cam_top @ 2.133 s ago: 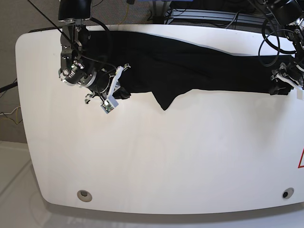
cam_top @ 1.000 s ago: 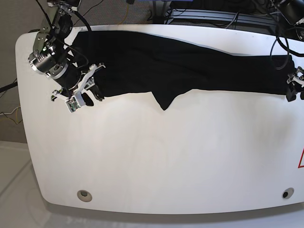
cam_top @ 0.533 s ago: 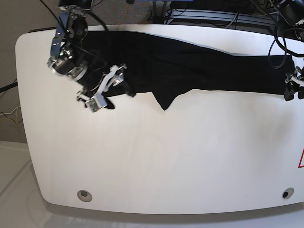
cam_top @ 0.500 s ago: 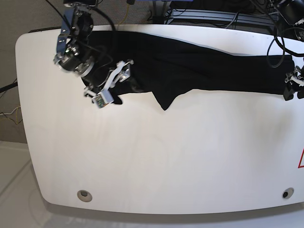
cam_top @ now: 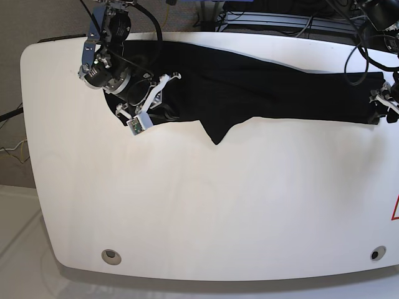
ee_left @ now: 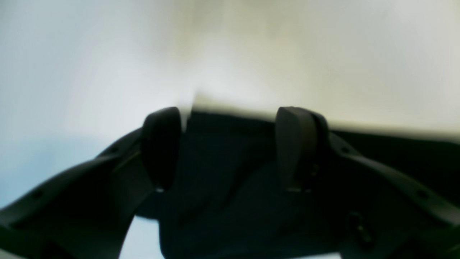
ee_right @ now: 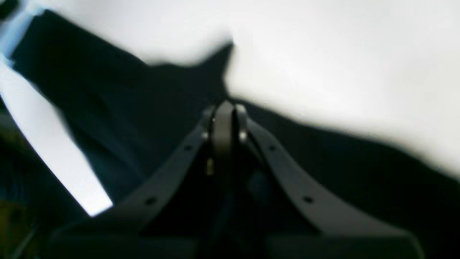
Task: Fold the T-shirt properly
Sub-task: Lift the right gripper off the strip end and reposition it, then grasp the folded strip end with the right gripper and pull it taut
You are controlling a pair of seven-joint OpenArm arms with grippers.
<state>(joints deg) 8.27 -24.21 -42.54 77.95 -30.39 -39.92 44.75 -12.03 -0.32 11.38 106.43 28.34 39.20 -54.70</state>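
Note:
The black T-shirt (cam_top: 262,87) lies stretched in a long band across the far part of the white table (cam_top: 218,205), with a point of cloth hanging toward me near the middle. My right gripper (cam_top: 161,112) is at the shirt's left end. In the right wrist view the right gripper (ee_right: 224,108) is shut, pinching the T-shirt (ee_right: 125,108). My left gripper (cam_top: 381,107) is at the shirt's right end. In the left wrist view the left gripper (ee_left: 227,115) is open, with the T-shirt (ee_left: 230,162) lying between its fingers (ee_left: 161,144).
Two round holes, one (cam_top: 111,255) at the left and one (cam_top: 374,253) at the right, sit near the table's front edge. A red mark (cam_top: 395,208) is at the right edge. Cables and a dark frame (cam_top: 274,22) stand behind the table.
My right gripper swung left with the shirt's left end, then came back right and a little farther away. My left gripper shifted slightly right at the shirt's right end.

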